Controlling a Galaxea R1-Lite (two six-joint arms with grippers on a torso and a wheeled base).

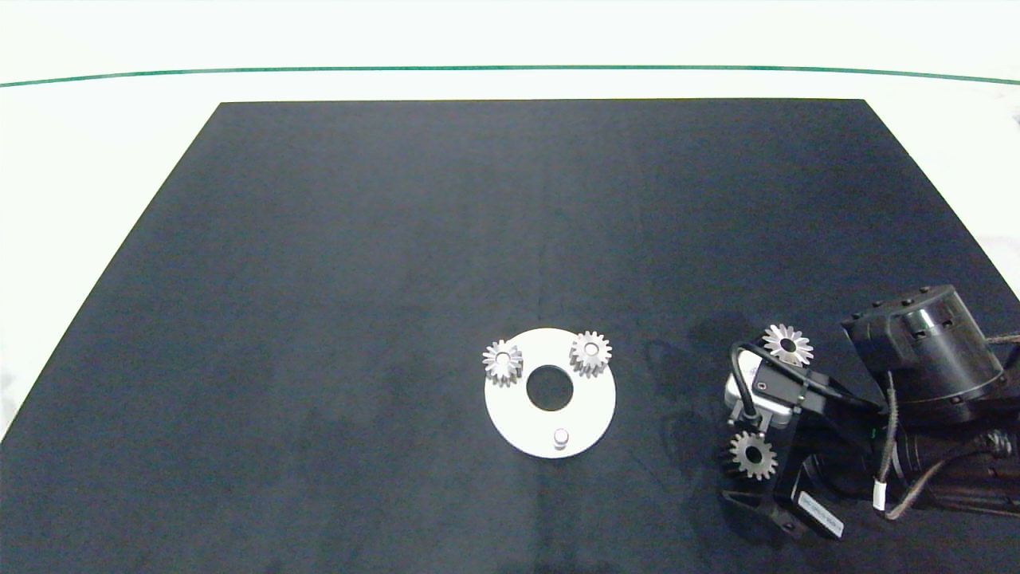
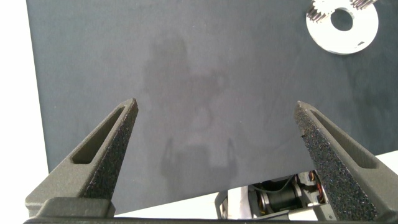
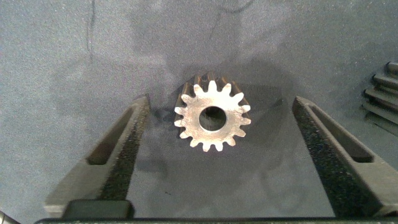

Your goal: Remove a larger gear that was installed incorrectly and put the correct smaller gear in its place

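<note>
Right gripper spread around the smaller gear, near the mat's right edge.

The right gripper [image 3: 221, 101] is released, its fingers [image 3: 127, 140] either side of the smaller gear [image 3: 212, 119], which lies flat on the mat [image 1: 358, 279] untouched. From above, the wrist hides most of those fingers. The larger gear [image 1: 787, 344] lies just beyond, partly cut off by the arm. The disc [image 1: 518, 410], towards the near edge, carries two gears [image 1: 503, 361] and one bare peg [image 1: 561, 437]. The left gripper [image 2: 216, 104] hangs released over bare mat, unseen from above.
</note>
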